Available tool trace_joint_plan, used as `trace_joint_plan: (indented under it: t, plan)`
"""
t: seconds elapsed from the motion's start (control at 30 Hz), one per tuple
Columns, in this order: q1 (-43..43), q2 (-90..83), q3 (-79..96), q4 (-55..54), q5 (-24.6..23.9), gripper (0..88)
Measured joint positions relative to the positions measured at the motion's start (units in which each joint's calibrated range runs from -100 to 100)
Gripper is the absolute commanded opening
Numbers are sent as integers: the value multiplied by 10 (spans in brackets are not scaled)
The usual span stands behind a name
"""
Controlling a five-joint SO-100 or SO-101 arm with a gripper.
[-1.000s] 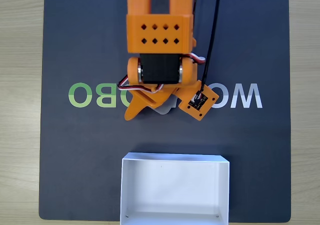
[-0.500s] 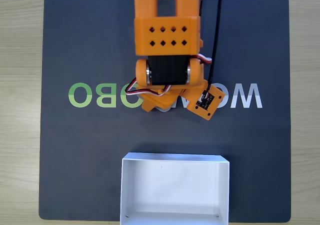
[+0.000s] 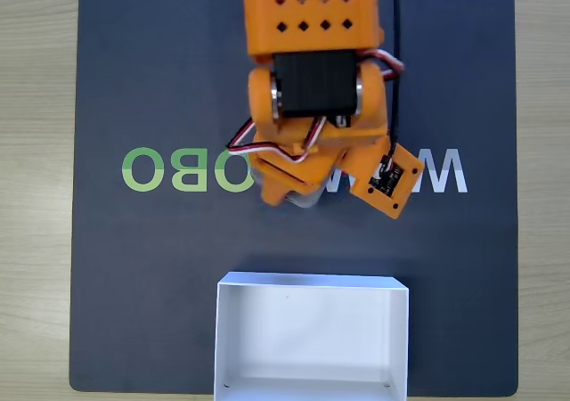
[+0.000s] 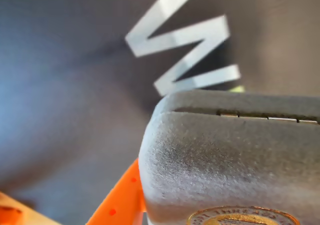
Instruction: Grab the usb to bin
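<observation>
In the wrist view the usb [image 4: 225,170] looms large: a dark grey rounded-square piece with the top of a gold emblem at the bottom edge. It is held above the blurred mat, with an orange finger [image 4: 120,205] against its lower left side. In the fixed view my orange gripper [image 3: 298,192] points down over the mat's middle, shut on the usb, of which a pale grey sliver [image 3: 307,202] peeks out below the fingers. The bin [image 3: 312,282], a shallow white box, sits at the mat's near edge, a short gap below the gripper.
A dark mat [image 3: 134,80] with green and white letters covers the light wooden table [image 3: 36,151]. The arm's black cable [image 3: 396,62] runs down its right side to the small orange camera mount [image 3: 392,180].
The open jaw swung shut. Since then the arm has moved right, carrying the usb.
</observation>
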Motion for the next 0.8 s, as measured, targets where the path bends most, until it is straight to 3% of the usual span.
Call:
trace_joint_plan:
  t: [0.37,0.6,0.8]
  plan:
    - [-33,-263,-28,-59,94,17]
    - [12,-183,-64,-102,108,17]
    - [25,-6,-215,-108,108,17]
